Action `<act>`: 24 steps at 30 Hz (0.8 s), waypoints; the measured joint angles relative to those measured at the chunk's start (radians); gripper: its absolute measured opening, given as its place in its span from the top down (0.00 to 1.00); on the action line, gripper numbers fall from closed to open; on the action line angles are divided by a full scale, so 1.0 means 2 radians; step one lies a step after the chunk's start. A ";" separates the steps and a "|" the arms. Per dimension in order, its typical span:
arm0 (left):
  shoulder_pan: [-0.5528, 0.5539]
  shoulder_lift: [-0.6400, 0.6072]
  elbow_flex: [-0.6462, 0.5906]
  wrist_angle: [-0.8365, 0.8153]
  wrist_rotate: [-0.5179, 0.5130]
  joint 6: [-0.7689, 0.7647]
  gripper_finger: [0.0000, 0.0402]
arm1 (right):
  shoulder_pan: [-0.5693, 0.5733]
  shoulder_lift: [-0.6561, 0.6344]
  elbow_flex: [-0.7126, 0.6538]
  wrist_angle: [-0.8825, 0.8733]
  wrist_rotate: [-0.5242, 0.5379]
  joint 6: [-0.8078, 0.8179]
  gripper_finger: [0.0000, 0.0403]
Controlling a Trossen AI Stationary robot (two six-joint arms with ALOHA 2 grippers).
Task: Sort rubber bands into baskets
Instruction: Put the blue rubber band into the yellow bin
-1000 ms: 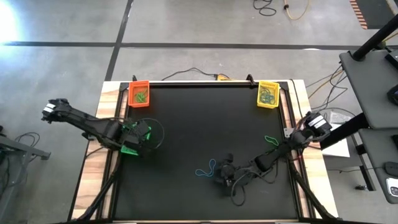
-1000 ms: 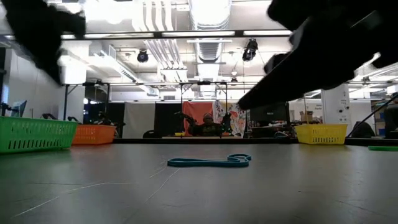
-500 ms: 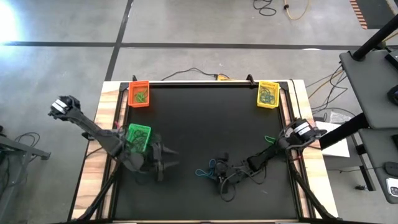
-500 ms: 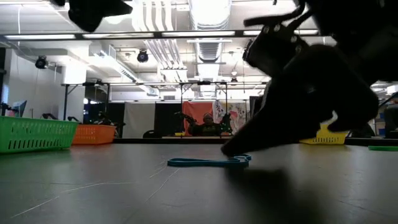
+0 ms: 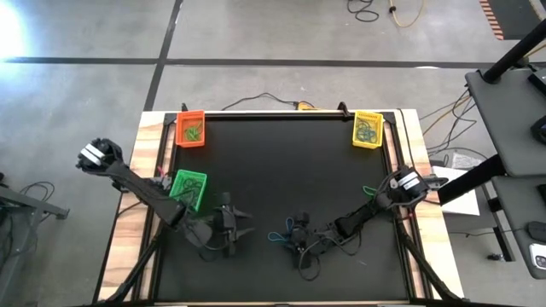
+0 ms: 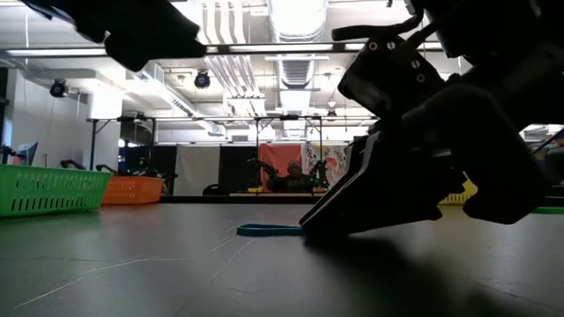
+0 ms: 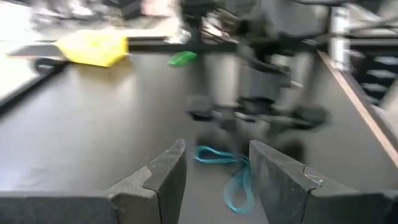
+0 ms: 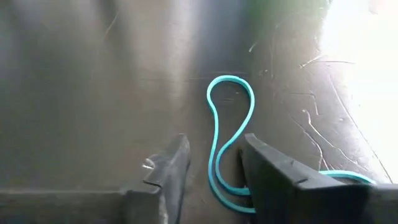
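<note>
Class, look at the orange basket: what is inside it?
The orange basket holds a small tangle of green rubber bands. How many there are, and what lies beneath them, cannot be seen.

A black mat covers the table (image 5: 281, 170), with pale wood showing along both side edges. On it stand an orange basket (image 5: 190, 128) and a yellow basket (image 5: 368, 129) at the far corners, and a green basket (image 5: 188, 189) near the left edge. A teal rubber band (image 5: 280, 236) lies near the front middle; a green rubber band (image 5: 370, 190) lies toward the right edge
</note>
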 joint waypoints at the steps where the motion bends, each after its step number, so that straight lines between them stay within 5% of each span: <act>1: 0.000 0.010 0.000 0.013 -0.018 0.000 0.60 | -0.001 0.002 0.001 -0.007 -0.002 -0.001 0.68; 10: 0.003 0.115 0.012 0.091 -0.037 0.013 0.60 | -0.004 0.002 0.000 -0.056 0.001 0.012 0.96; 16: 0.005 0.153 0.028 0.089 -0.118 0.057 0.60 | -0.004 -0.025 0.002 -0.079 0.003 0.021 0.98; 24: 0.010 0.126 0.024 0.092 -0.123 0.134 0.63 | -0.006 -0.135 -0.003 -0.208 0.035 0.004 0.98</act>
